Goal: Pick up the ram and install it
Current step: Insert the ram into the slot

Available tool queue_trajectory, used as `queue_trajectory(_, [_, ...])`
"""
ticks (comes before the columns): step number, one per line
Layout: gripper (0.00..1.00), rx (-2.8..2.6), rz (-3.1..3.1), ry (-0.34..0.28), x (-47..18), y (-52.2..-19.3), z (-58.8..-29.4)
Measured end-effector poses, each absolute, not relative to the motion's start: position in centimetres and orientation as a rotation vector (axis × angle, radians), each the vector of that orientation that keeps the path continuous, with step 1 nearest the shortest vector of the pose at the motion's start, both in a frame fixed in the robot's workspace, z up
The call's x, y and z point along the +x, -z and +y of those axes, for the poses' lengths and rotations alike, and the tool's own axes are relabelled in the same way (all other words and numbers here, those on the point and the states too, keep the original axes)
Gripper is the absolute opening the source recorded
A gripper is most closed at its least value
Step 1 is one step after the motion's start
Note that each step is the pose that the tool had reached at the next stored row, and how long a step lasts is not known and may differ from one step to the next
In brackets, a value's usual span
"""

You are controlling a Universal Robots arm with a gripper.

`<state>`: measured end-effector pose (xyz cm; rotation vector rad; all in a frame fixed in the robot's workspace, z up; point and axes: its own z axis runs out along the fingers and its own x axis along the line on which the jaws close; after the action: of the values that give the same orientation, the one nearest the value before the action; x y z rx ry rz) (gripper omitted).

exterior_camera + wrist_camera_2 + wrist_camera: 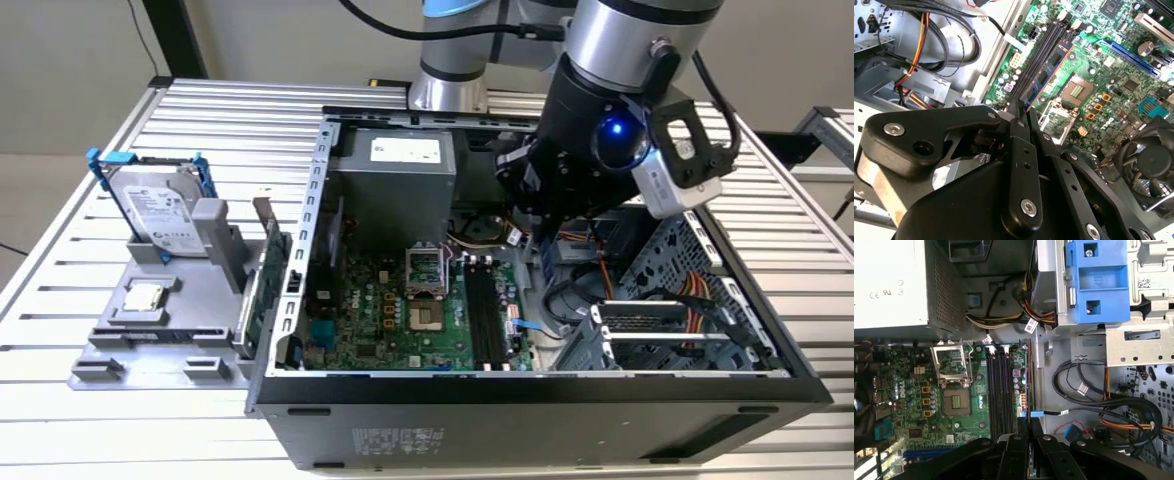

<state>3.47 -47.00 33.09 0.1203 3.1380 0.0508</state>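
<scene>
The ram [1050,74], a thin blue stick with dark chips and a reddish edge, juts out from between my fingers in the second wrist view. In the first wrist view the ram [1029,385] shows edge-on. My gripper [1021,112] [1028,427] is shut on one end of it. It hangs above the green motherboard [919,390], just beside the black memory slots [1000,390] [1036,60] and apart from them. In the exterior view my gripper [531,238] reaches down into the open computer case [534,395], to the right of the slots [483,310].
Inside the case are a grey power supply [394,180], the CPU socket [956,402], a blue drive bracket [1099,282], a fan [1149,165] and loose cables [1094,400]. Outside, on the exterior view's left, a grey holder [147,340] carries a hard drive [158,208] and a green card [274,275].
</scene>
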Motion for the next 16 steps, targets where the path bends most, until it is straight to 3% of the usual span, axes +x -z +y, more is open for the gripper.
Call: queue_trajectory(16, [0.00, 0.133, 3.137, -0.048, 3.46, -32.00, -47.00])
